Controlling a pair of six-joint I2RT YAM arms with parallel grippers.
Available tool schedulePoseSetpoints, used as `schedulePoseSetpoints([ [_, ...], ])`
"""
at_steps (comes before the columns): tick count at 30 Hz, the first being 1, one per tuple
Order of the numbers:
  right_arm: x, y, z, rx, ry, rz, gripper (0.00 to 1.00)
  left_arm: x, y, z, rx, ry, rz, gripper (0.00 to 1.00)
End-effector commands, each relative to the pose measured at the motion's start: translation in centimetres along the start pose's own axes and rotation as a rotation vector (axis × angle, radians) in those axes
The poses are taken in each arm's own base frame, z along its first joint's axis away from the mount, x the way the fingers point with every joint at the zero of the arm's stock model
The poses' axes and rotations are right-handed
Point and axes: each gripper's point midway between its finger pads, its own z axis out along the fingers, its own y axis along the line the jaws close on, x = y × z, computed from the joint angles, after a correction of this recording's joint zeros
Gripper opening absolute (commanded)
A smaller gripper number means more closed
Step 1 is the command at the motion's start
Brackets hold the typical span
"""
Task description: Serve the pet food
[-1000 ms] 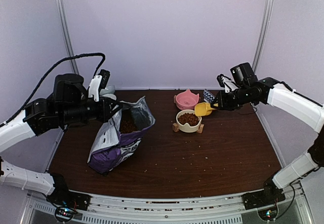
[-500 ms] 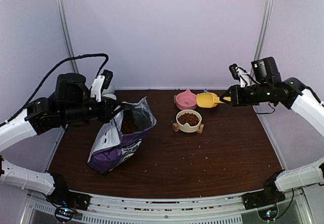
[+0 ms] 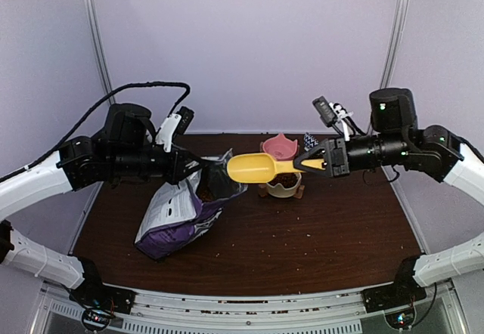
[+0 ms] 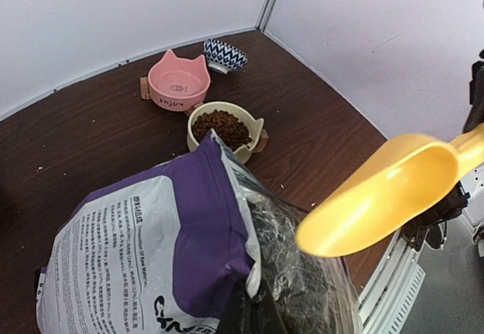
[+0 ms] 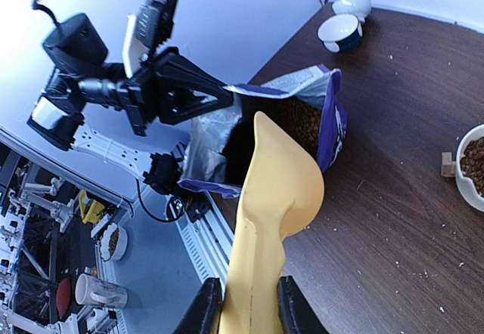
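Note:
The purple pet food bag stands at the left, its mouth open to the right; kibble shows inside it in the right wrist view. My left gripper is shut on the bag's rim. My right gripper is shut on the handle of the yellow scoop, which hangs level just right of the bag's mouth and looks empty; it also shows in the left wrist view. The cream bowl holds a heap of kibble. The pink bowl is empty.
A blue-and-white patterned bowl sits to the right of the pink one at the back. A white-and-blue bowl and another white one lie at the far left. Loose kibble crumbs dot the brown tabletop.
My right arm has swung the scoop left from over the bowls to the bag's mouth. My left arm has shifted right, tilting the bag's opening toward the scoop.

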Motion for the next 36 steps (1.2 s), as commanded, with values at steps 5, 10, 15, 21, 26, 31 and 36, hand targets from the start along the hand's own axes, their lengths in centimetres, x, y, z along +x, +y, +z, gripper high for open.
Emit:
schedulePoseSetpoints([
  [5,0.7,-2.3,6.7,0.202,0.15,-0.062,0.0,-4.4,-5.6,-2.3,0.188,-0.137,0.105,0.0],
  [10,4.2,-5.1,12.8,0.355,0.253,-0.054,0.0,-4.1,-6.0,-1.5,0.188,-0.131,0.1,0.0],
  [15,7.8,-3.7,19.8,0.228,0.303,0.023,0.0,-3.9,-6.6,-0.9,0.206,-0.124,0.09,0.0],
  [21,9.8,-0.2,22.9,0.078,0.366,0.058,0.0,-3.8,-6.6,-0.7,0.207,-0.13,0.089,0.0],
  [26,9.9,2.0,22.1,-0.042,0.381,0.094,0.0,-4.1,-6.3,-0.8,0.19,-0.149,0.084,0.0],
  [31,9.7,3.8,20.4,-0.156,0.39,0.157,0.0,-4.2,-5.5,-1.1,0.154,-0.168,0.071,0.0],
  [36,8.2,4.9,17.6,-0.241,0.377,0.226,0.0,-4.2,-4.6,-1.6,0.104,-0.171,0.051,0.0],
])
